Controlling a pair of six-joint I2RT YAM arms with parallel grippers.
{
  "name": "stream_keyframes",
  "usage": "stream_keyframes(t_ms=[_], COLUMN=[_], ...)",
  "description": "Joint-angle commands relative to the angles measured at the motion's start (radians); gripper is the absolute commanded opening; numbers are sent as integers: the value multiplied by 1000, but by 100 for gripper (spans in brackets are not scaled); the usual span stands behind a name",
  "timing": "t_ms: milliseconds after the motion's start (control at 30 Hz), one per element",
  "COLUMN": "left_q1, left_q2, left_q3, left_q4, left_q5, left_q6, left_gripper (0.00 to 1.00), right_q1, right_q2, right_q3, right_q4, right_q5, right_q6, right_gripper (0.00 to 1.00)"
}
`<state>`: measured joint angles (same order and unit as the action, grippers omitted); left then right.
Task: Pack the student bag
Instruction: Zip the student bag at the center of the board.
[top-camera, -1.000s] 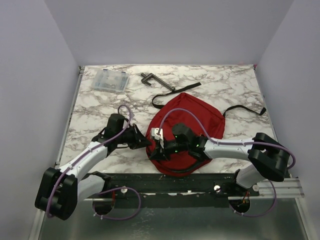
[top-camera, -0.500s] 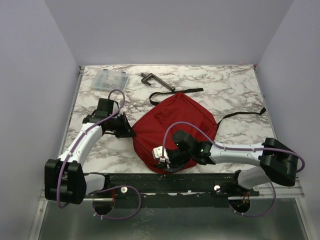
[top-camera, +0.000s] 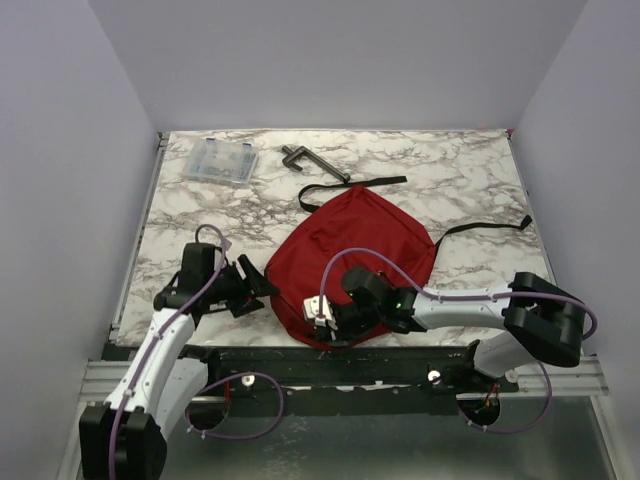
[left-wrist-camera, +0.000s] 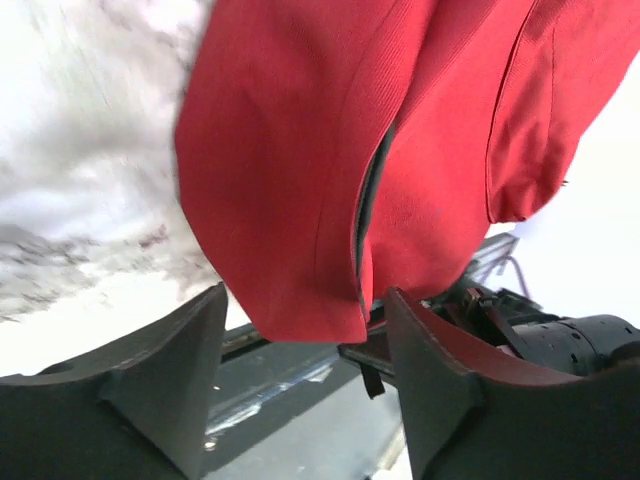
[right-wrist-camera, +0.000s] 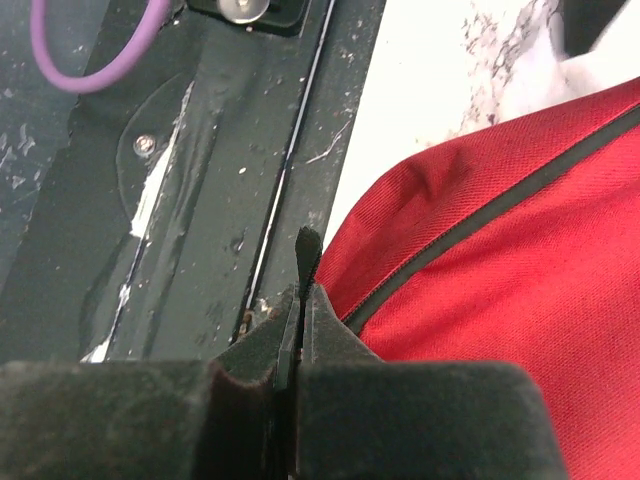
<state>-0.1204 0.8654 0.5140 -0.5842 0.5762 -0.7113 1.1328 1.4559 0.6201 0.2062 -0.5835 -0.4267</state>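
Note:
The student bag (top-camera: 365, 250) is a red fabric backpack lying flat mid-table, with its near edge at the table's front. My left gripper (top-camera: 262, 290) stands open at the bag's left near corner. In the left wrist view the bag's corner (left-wrist-camera: 300, 200) shows between the spread fingers of that gripper (left-wrist-camera: 305, 305), which do not pinch it. My right gripper (top-camera: 322, 312) is at the bag's near edge. In the right wrist view it (right-wrist-camera: 300, 300) is shut on a thin black zipper pull (right-wrist-camera: 306, 252), next to the red fabric and a dark zipper line (right-wrist-camera: 480, 215).
A clear plastic box (top-camera: 220, 160) and a black clamp-like tool (top-camera: 305, 160) lie at the back left. Black straps (top-camera: 350, 185) trail from the bag toward the back, and another strap (top-camera: 490, 228) runs to the right. A dark metal rail (top-camera: 350, 362) runs along the near edge.
The left gripper has opened, let go of the bag's left edge and drawn back toward the near edge. The bag has spread flatter. The right gripper stays shut on the pull.

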Motion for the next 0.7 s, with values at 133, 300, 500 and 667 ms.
stream_keyframes(t_ms=[133, 300, 500, 667], left_q1=[-170, -261, -196, -45], left_q2=[-190, -32, 38, 52], left_q3=[-139, -92, 32, 180], left_q4=[110, 209, 77, -86], left_q5=[-49, -64, -183, -298], left_q6=[-458, -396, -156, 79], left_gripper=[82, 71, 16, 0], right_q1=[6, 8, 7, 7], right_q2=[62, 87, 81, 8], right_q3=[123, 192, 231, 130], right_q4=[-69, -138, -301, -310], right_q5=[-2, -35, -62, -6], right_q6=[-59, -92, -171, -161], right_gripper=[0, 1, 0, 1])
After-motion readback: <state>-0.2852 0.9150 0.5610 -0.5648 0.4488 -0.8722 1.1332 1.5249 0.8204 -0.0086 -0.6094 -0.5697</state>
